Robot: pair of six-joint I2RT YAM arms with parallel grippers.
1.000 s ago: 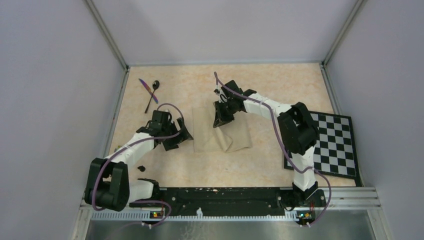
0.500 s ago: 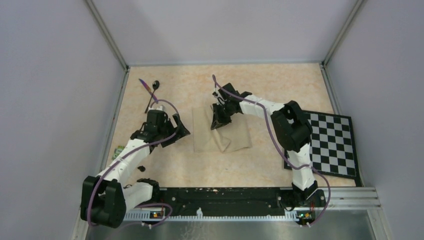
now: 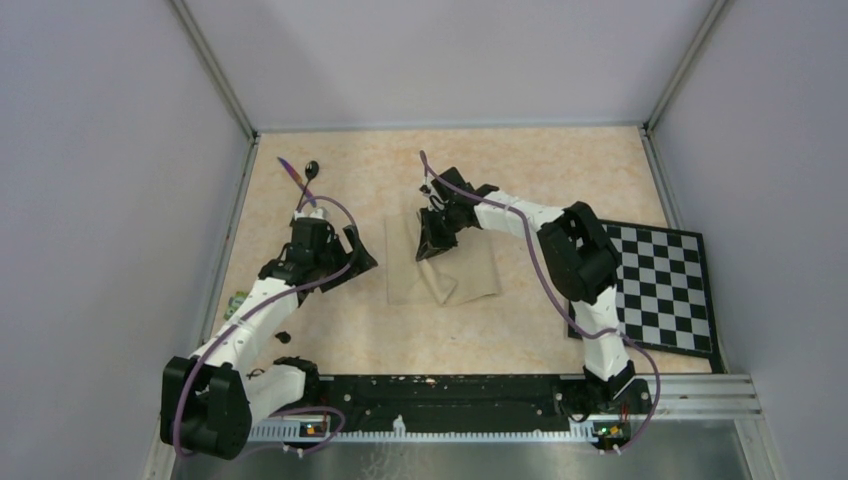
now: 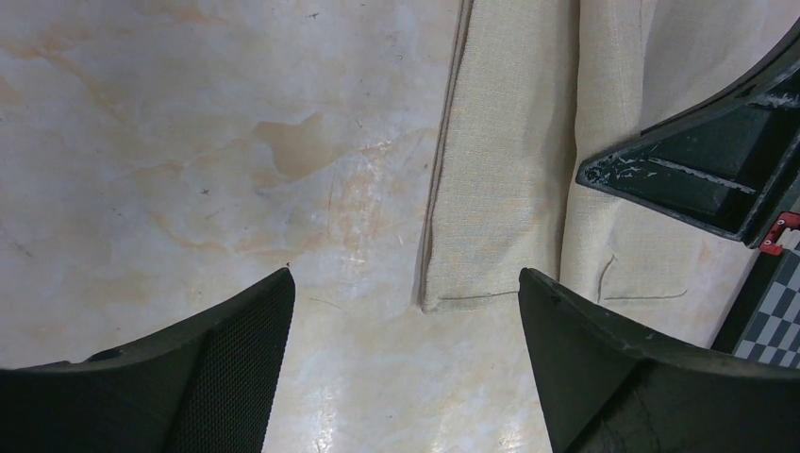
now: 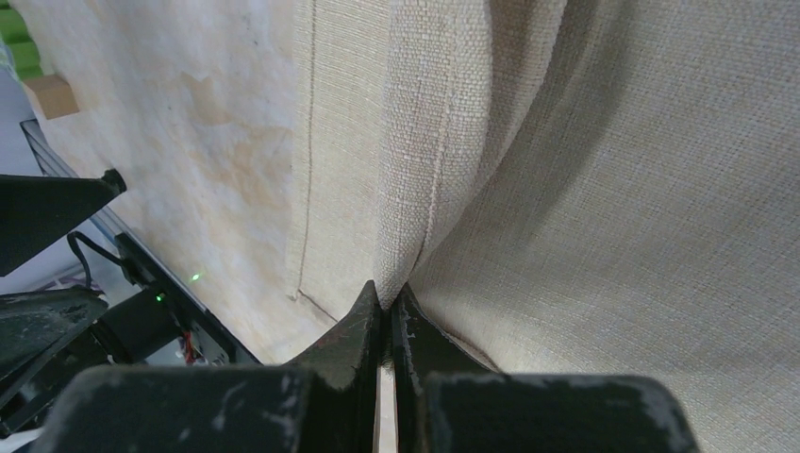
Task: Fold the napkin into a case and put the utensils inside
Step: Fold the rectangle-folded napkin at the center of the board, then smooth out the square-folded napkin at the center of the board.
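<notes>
While the spoon (image 3: pixel 311 168) and knife (image 3: pixel 289 167) lie by the far left wall, the left gripper (image 3: pixel 361 253) hangs wide open over bare table (image 3: pixel 560 180) beside the left edge of the napkin (image 3: pixel 468 272) — the right gripper (image 5: pixel 387 294) pinches its raised fold.

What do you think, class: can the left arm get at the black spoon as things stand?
Probably yes. The left gripper has open, empty jaws, and the spoon lies exposed just beyond its wrist, beside the knife. It faces the napkin, so it must turn.
</notes>
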